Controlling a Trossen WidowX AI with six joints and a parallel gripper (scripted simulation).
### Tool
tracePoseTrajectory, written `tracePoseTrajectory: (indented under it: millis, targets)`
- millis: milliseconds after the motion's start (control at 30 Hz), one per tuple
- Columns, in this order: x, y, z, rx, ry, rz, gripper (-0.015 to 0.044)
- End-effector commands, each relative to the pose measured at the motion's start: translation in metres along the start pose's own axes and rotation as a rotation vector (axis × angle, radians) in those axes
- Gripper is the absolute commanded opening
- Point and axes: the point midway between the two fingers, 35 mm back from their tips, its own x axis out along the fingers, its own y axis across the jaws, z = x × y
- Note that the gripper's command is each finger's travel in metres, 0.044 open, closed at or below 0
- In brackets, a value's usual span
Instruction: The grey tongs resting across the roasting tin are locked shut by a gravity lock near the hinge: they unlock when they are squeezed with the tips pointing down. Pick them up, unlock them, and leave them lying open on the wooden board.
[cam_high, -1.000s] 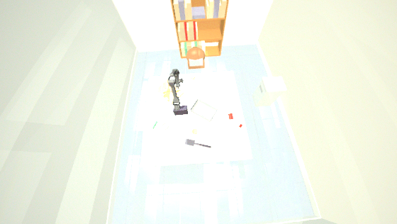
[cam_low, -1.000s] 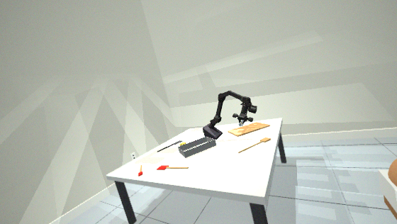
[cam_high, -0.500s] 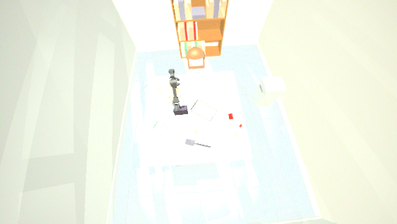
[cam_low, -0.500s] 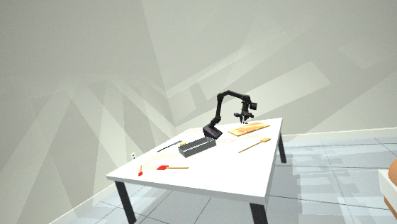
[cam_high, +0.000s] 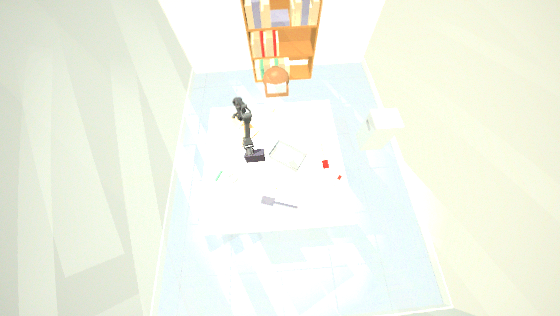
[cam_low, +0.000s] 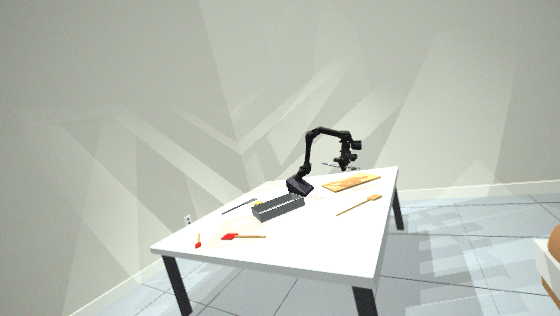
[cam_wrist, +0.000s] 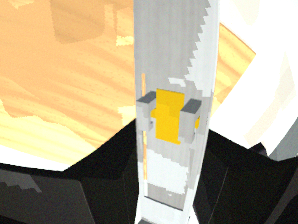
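The jaws were clamped on the grey tongs (cam_low: 332, 165) (cam_wrist: 172, 40), held raised above the wooden board (cam_high: 255, 132) (cam_low: 352, 181) (cam_wrist: 65, 75). In the exterior view, the roasting tin (cam_high: 295, 149) (cam_low: 282, 208) stood upright on the desk (cam_high: 300, 120) (cam_low: 310, 250) (cam_wrist: 240, 107), left of the board; its interior was only partly visible.

The grey tongs (cam_low: 331, 165) (cam_wrist: 172, 50), yellow piece midway, are gripped nearly level above the pale wooden board (cam_high: 254, 132) (cam_low: 351, 182) (cam_wrist: 75, 75), which lies flat at two o'clock from the dark grey, open-topped roasting tin (cam_high: 287, 156) (cam_low: 281, 208).
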Motion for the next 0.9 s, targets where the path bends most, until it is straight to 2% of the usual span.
tracePoseTrajectory:
  millis: [0,867]
  targets:
    - [-0.007,0.007,-0.003,-0.138,-0.033,0.011,-0.0150]
    - [-0.049,0.052,-0.033,-1.021,-0.268,0.052,-0.0150]
